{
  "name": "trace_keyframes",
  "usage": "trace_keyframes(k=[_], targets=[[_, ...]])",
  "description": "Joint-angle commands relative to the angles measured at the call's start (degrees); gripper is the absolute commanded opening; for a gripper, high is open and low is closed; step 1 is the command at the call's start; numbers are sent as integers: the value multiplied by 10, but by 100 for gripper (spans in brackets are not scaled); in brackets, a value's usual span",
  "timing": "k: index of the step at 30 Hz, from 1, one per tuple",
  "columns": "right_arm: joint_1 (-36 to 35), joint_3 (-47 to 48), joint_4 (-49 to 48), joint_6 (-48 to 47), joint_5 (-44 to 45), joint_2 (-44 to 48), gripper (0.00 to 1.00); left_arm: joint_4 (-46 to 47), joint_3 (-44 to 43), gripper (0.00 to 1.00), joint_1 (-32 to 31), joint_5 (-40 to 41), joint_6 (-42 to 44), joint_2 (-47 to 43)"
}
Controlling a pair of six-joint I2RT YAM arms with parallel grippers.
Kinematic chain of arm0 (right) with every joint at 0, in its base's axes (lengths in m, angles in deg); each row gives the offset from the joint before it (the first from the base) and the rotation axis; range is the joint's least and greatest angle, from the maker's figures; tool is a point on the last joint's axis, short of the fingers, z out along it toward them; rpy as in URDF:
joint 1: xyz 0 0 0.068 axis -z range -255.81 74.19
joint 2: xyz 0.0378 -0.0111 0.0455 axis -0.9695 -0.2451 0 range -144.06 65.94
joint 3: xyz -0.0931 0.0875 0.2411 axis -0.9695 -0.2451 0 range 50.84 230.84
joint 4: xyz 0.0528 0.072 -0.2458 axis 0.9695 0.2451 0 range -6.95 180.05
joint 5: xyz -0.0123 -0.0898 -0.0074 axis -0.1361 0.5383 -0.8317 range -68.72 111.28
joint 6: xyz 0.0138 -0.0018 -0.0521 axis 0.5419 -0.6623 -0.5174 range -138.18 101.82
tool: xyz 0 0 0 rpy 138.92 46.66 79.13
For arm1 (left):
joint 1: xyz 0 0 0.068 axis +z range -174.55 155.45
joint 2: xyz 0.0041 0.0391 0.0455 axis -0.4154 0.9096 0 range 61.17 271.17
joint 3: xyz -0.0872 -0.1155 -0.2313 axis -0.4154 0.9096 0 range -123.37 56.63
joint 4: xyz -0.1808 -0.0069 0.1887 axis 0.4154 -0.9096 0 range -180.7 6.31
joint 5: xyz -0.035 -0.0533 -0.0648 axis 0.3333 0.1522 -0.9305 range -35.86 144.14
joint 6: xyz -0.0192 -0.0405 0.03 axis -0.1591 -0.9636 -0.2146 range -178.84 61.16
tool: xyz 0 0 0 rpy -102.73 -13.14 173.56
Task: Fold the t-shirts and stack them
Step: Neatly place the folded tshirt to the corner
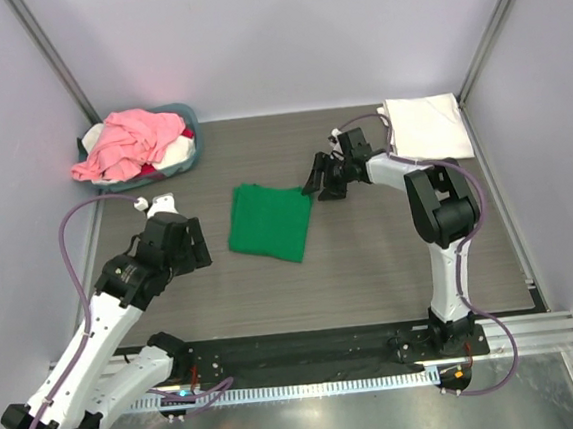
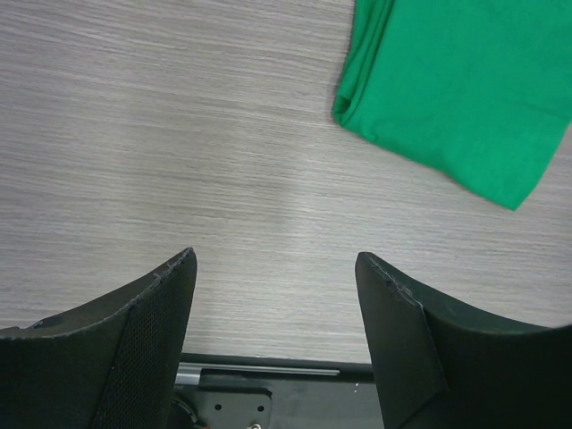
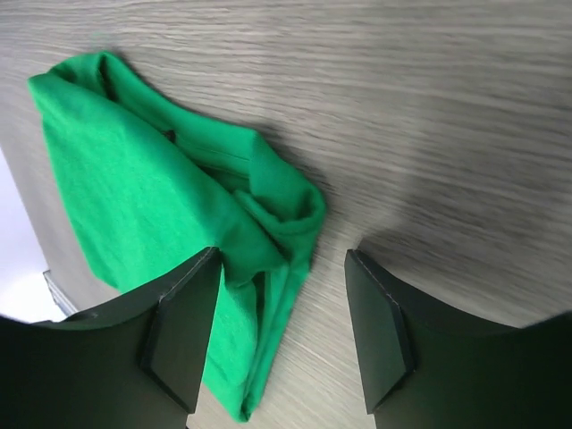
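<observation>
A folded bright green t-shirt (image 1: 269, 220) lies flat mid-table; it also shows in the left wrist view (image 2: 447, 89) and the right wrist view (image 3: 152, 197). A folded white t-shirt (image 1: 425, 126) lies at the back right. Pink and red t-shirts (image 1: 128, 144) are heaped in the basket (image 1: 187, 151). My right gripper (image 1: 322, 183) is open and empty at the green shirt's back right corner, which lies between the fingertips (image 3: 183, 326). My left gripper (image 1: 191, 251) is open and empty, left of the green shirt and apart from it.
The round blue-grey basket stands at the back left corner. Grey walls with metal posts close the table on three sides. A black rail (image 1: 309, 351) runs along the near edge by the arm bases.
</observation>
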Motion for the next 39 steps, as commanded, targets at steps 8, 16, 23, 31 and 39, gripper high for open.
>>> trace_keyframes(k=[8,16,23,31,39], targets=[[-12,-65,-102,26,-34,-35,49,29,6,72,1,26,-7,-2],[-9,-73,-145,31,-60,-50,1,29,7,71,1,27,-7,1],[31,19,79,-79,8,46,1,-57,-65,66,1,27,-61,-20],[72,128,274,-231,227,124,1,-3,8,65,0,33,-51,-132],[118,143,264,-356,385,175,1,7,14,67,0,63,-46,-154]])
